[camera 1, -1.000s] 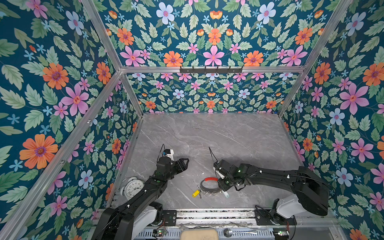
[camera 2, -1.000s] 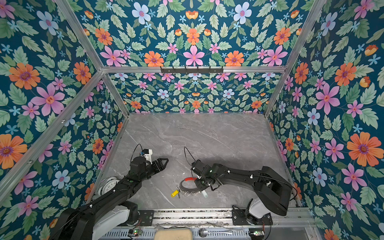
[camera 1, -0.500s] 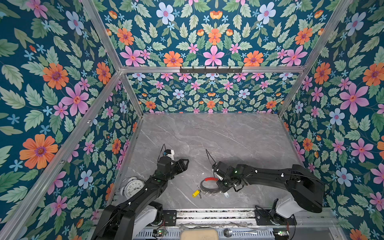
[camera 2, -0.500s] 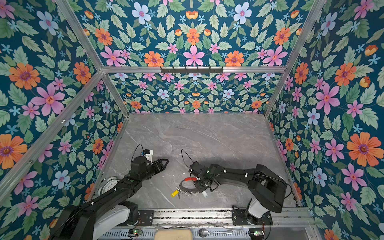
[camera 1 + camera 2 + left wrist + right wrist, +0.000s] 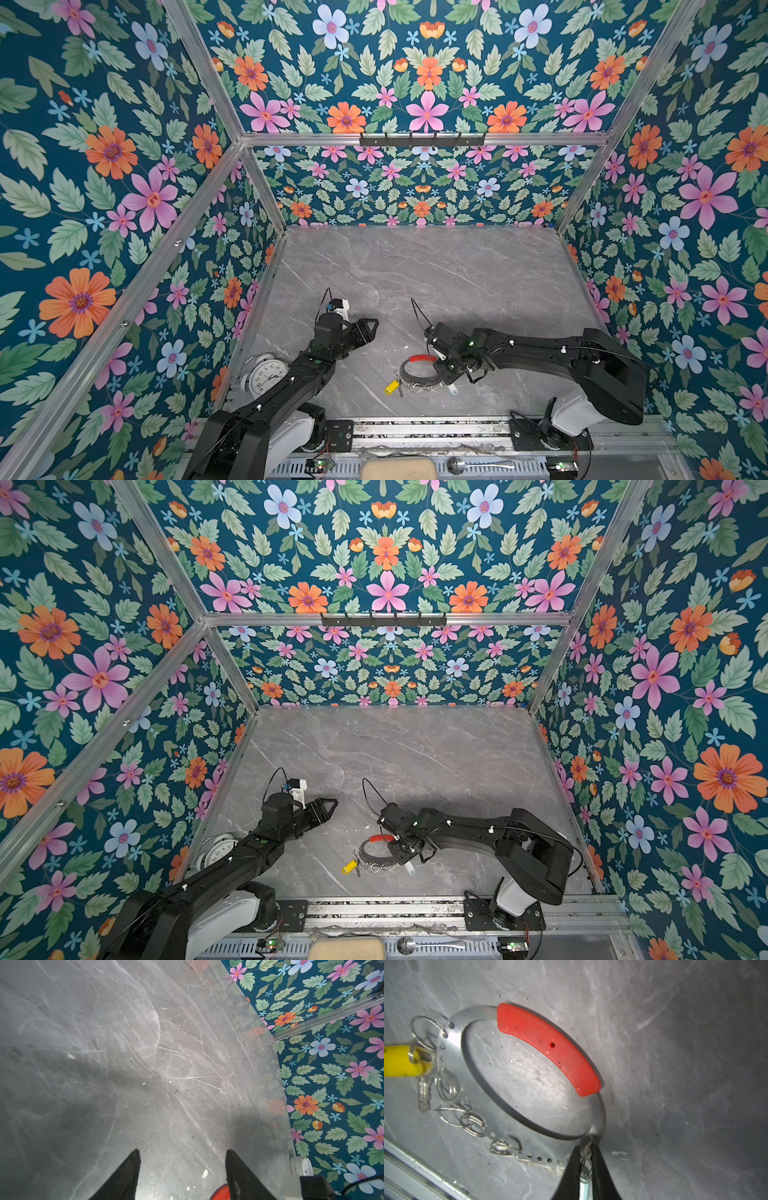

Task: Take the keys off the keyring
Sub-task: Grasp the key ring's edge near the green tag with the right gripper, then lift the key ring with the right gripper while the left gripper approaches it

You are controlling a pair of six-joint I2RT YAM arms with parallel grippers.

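Note:
The keyring lies flat near the table's front edge, a grey metal hoop with a red section and several small silver rings along its rim. A key with a yellow tag hangs at its left side. My right gripper is shut on a small silver ring at the hoop's right end. A pale tag shows behind its fingers. My left gripper hovers open and empty, left of and beyond the keyring.
A white alarm clock stands at the front left beside the left arm. Floral walls close in the left, back and right sides. A metal rail runs along the front edge. A black hook rack hangs high on the back wall.
My right gripper has shifted a little toward the keyring and closed onto the small ring at its rim. The left arm stays where it was, its jaws slightly narrower.

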